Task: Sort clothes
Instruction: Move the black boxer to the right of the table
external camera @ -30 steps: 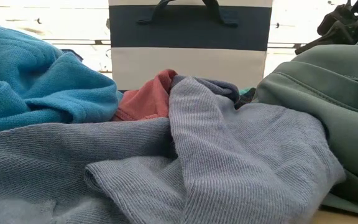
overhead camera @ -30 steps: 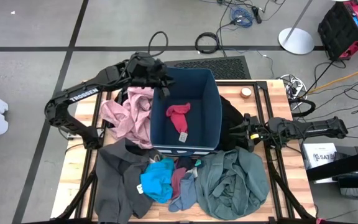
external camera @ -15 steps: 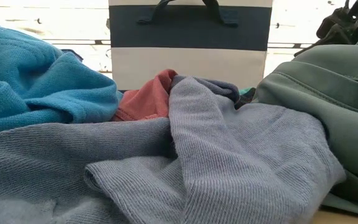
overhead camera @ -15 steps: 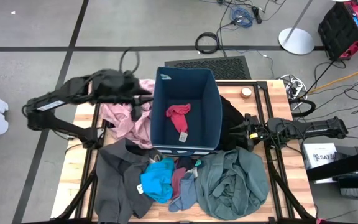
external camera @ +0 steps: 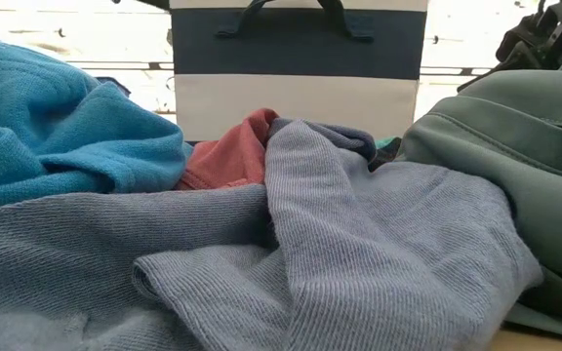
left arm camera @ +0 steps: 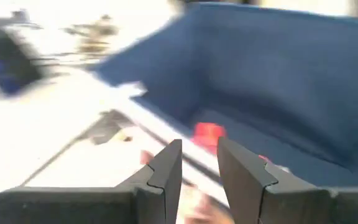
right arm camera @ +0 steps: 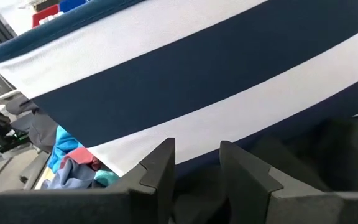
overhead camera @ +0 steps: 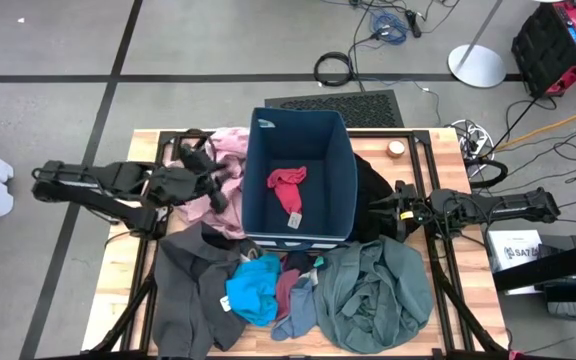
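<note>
The left gripper [overhead camera: 211, 178] is hanging over the dusty-pink garment [overhead camera: 213, 195], which is lying heaped on the wooden table [overhead camera: 133, 175] just beside the left wall of the navy-blue bin [overhead camera: 299, 180]; the pink heap is running lengthwise along that wall, with more of it lying toward the table's near edge than under the fingers. In the left wrist view the two dark fingers [left arm camera: 166, 171] are standing a narrow gap apart with nothing between them, pointing toward the bin's interior, where a red piece [overhead camera: 287, 187] is lying on the floor. The right gripper [overhead camera: 386, 213] is waiting on the bin's other side, over the black garment [overhead camera: 371, 205], its fingers [right arm camera: 161, 168] likewise slightly parted and empty, facing the bin's navy-and-white striped wall. The left arm is therefore clearly the nearer one to the pink garment, so any next pick there is probably its job. Toward the near edge, the dark grey garment [overhead camera: 190, 285], the bright-blue piece [overhead camera: 253, 290] and the grey-green garment [overhead camera: 373, 290] are lying free of both grippers. A white tag on the red piece is showing no legible writing, and none is readable on the other garments.
</note>
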